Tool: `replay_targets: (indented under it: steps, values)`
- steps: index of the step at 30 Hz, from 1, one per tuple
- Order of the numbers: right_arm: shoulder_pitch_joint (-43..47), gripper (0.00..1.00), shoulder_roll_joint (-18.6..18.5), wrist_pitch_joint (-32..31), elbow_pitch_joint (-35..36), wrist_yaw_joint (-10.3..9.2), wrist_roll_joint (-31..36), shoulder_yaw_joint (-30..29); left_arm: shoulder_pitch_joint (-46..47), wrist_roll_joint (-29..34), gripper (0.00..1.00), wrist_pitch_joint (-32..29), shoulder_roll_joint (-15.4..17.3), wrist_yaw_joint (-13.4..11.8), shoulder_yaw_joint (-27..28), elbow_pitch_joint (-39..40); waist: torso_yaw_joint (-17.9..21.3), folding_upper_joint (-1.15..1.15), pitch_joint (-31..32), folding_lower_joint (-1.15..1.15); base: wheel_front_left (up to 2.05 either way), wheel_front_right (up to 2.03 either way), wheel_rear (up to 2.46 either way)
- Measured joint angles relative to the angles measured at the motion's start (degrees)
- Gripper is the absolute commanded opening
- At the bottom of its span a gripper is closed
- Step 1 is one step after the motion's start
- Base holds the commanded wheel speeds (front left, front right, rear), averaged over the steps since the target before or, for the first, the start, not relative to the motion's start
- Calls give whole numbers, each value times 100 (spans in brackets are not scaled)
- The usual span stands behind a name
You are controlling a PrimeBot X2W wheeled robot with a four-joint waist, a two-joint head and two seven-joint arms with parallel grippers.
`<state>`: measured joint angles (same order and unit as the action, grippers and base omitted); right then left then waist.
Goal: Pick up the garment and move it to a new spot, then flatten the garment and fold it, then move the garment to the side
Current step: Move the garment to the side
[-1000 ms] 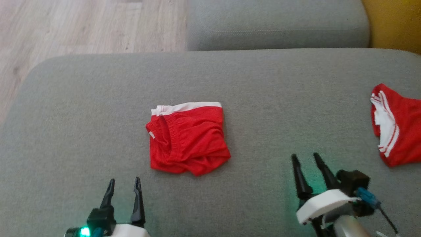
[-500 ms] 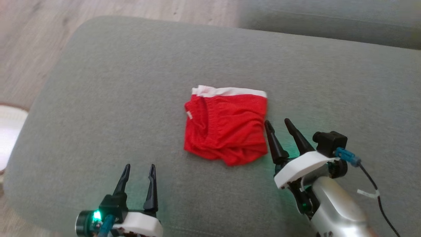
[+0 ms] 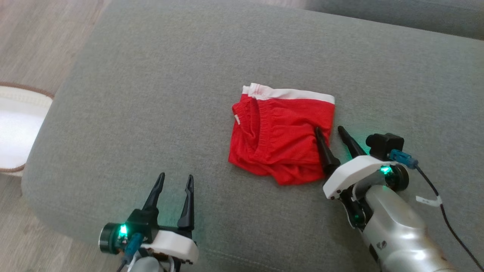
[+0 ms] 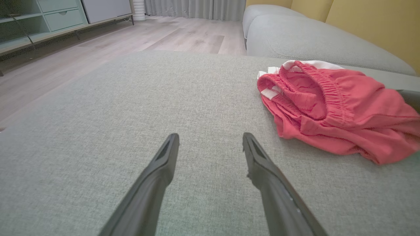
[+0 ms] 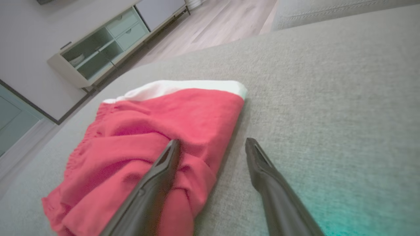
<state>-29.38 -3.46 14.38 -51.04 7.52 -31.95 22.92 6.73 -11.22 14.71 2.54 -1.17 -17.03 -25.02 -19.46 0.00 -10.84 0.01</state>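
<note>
A folded red garment [image 3: 281, 138] with a white band along its far edge lies on the grey sofa cushion [image 3: 151, 94]. My right gripper [image 3: 329, 130] is open over the garment's right edge, one finger above the red cloth, the other above bare cushion; in the right wrist view the garment [image 5: 157, 137] fills the left half with the gripper [image 5: 212, 142] astride its edge. My left gripper [image 3: 176, 177] is open near the cushion's front, well left of the garment and apart from it; from the left wrist the garment [image 4: 334, 108] lies ahead to the right of the gripper [image 4: 210, 136].
The cushion's left and front edges drop to a wooden floor [image 3: 34, 41]. A white round object with a brown rim [image 3: 17, 132] sits on the floor at the left. Another grey cushion [image 4: 311, 42] and a yellow backrest [image 4: 374, 26] lie beyond. A low cabinet [image 5: 108, 52] stands across the room.
The head camera has swung left and down. My right gripper has advanced to the garment's right edge, one finger now over the cloth. The left gripper stays open near the front.
</note>
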Motion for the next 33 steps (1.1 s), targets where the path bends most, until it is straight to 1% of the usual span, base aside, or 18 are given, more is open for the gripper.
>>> replay_targets:
  steps: [2, 6, 7, 8, 9, 10, 12, 15, 17, 19, 22, 25, 26, 33]
  values:
    - [-88, 100, -43, 4, -230, 0, -94, 233, 38, 0, 100, 0, -3, 1, -48, -1, -65, 0, -45, 0, 0, 0, 0]
    - [-257, 100, -118, 33, -394, -1, -511, 747, 36, -46, 100, 0, -3, 0, -102, -20, -162, 0, -98, -1, 0, 0, 0]
    - [-302, 85, -118, 34, -453, -7, -560, 864, 36, -48, 100, 0, -3, 0, -107, -19, -172, 0, -101, -1, 0, 0, 0]
    - [-337, 45, -118, 34, -487, -7, -608, 951, 36, -48, 100, 0, -3, 0, -108, -18, -174, 0, -96, -1, 0, 0, 0]
    - [-365, 0, -116, 34, -538, -7, -633, 1057, 36, -48, 100, 0, -3, 0, -108, -16, -173, 0, -84, -1, 0, 0, 0]
    - [-392, 0, -112, 34, -586, -7, -631, 1145, 34, -49, 100, 0, -3, 0, -108, -11, -168, 0, -73, -1, 0, 0, 0]
    - [-415, 0, -82, 33, -617, -7, -567, 1129, 27, -64, 100, 0, -2, -1, -105, 3, -136, 0, -49, -1, 0, 0, 0]
    - [-411, 0, -16, 25, -608, -5, -111, 712, 24, -92, 100, 0, -2, -2, -100, 52, -36, 0, -16, -1, 0, 0, 0]
    - [-387, 0, -11, 23, -474, -5, 211, 368, 21, -90, 100, 0, -1, 2, -90, 80, 71, 0, 16, -1, 0, 0, 0]
    - [-355, 0, -15, 23, -267, -5, 469, 74, 16, -88, 100, 0, -1, 22, -84, 81, 215, 0, 64, -1, 0, 0, 0]
    - [-218, 0, -13, 23, 34, -5, 775, -178, 7, -80, 100, 0, 3, 63, -53, 85, 514, 0, 147, -1, 0, 0, 0]
    - [-33, 0, -12, 23, 212, -5, 1025, -292, 7, -63, 100, 0, 3, 77, -58, 121, 911, 0, 235, -1, 0, 0, 0]
    - [34, 0, -13, 23, 290, -5, 1156, -314, 9, -65, 100, 0, 4, 102, -80, 135, 1221, 0, 286, -1, 0, 0, 0]
    - [73, 0, -13, 23, 455, -5, 1393, -445, 135, -66, 100, 0, 9, 126, -243, 181, 2470, 0, 394, -1, 0, 0, 0]
